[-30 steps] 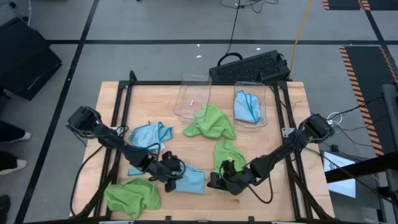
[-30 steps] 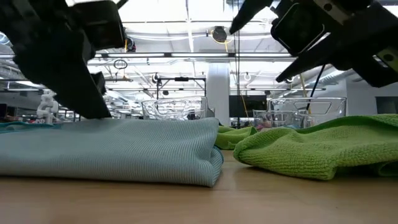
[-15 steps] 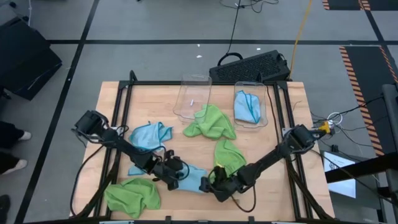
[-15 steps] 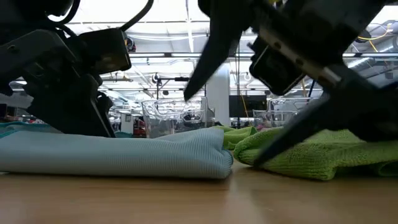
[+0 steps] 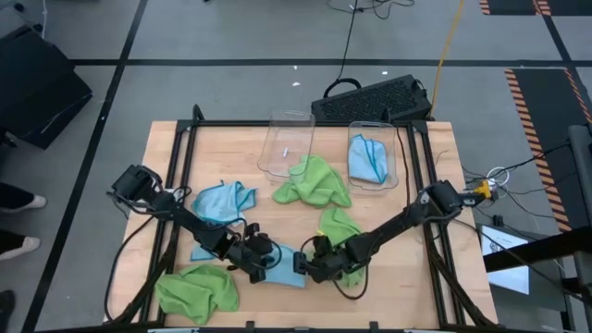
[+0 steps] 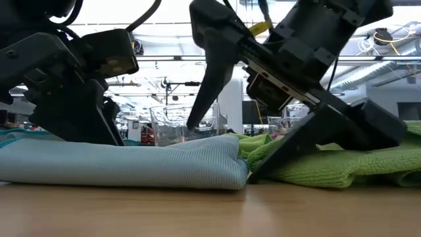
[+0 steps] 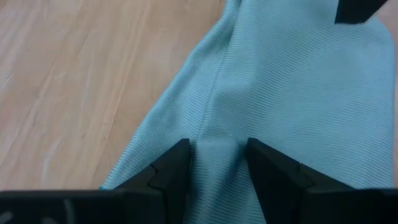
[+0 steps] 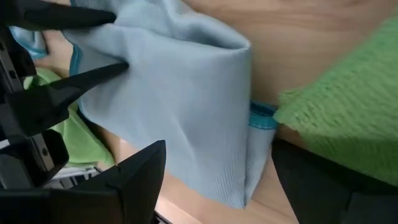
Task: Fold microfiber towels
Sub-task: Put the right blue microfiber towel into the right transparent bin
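A folded light blue microfiber towel lies flat on the table near its front edge. My left gripper is part open on the towel's left part. My right gripper stands open at the towel's right, folded end. One of its fingers is above that end and the other is low beside it. Other towels lie loose: green at the front left, blue behind it, green and green toward the middle. My left gripper has a raised ridge of the blue towel's upper layer between its two open fingers. The fingers slant down from the table's left. The towel rests on the table, slack. My right gripper straddles the towel's right end; I cannot tell whether it touches.
Two clear plastic bins stand at the back of the table, the right one with a blue towel in it. A black case with a handle lies behind them. Bare wood shows along the near edge.
My right gripper has gone down and toward the table's left, from over the green towel to the blue towel's right end. My left gripper has sunk a little onto the cloth, and the blue towel now lies flatter.
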